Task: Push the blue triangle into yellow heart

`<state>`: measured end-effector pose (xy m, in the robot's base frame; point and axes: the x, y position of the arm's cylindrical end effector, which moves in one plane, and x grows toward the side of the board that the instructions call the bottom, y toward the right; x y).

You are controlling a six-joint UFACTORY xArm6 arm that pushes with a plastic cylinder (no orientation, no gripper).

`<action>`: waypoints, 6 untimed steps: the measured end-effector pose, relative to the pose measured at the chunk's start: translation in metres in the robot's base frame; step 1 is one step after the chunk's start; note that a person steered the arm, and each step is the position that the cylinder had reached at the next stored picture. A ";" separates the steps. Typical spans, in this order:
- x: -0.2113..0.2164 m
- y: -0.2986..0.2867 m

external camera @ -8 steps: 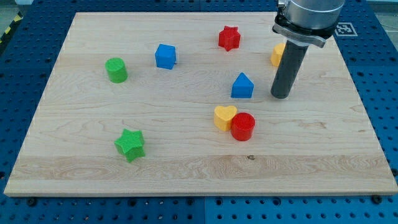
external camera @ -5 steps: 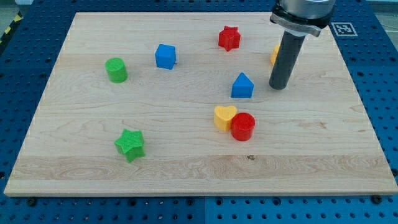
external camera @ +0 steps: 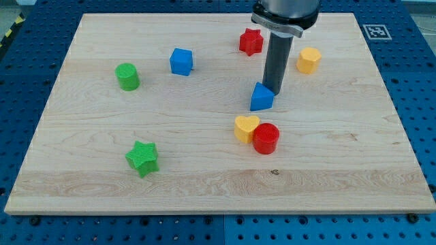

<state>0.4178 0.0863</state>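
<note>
The blue triangle point(external camera: 261, 98) lies right of the board's middle. My tip point(external camera: 274, 90) touches its upper right edge, just above and to the right of it. The yellow heart point(external camera: 246, 128) lies a short way below the triangle, slightly to the left, with a gap between them. A red cylinder point(external camera: 266, 138) touches the heart's lower right side.
A red star point(external camera: 251, 41) and a yellow block point(external camera: 308, 60) lie near the view's top, either side of the rod. A blue cube point(external camera: 181, 61) and a green cylinder point(external camera: 127, 76) lie at the upper left. A green star point(external camera: 142, 158) lies at the lower left.
My tip has moved left from the triangle's right side to its upper right edge. The triangle has shifted slightly down and left and turned a little. The yellow block is now uncovered.
</note>
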 end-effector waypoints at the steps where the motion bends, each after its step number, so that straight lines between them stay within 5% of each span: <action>1: 0.001 -0.001; 6: 0.009 -0.043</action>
<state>0.4265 0.0433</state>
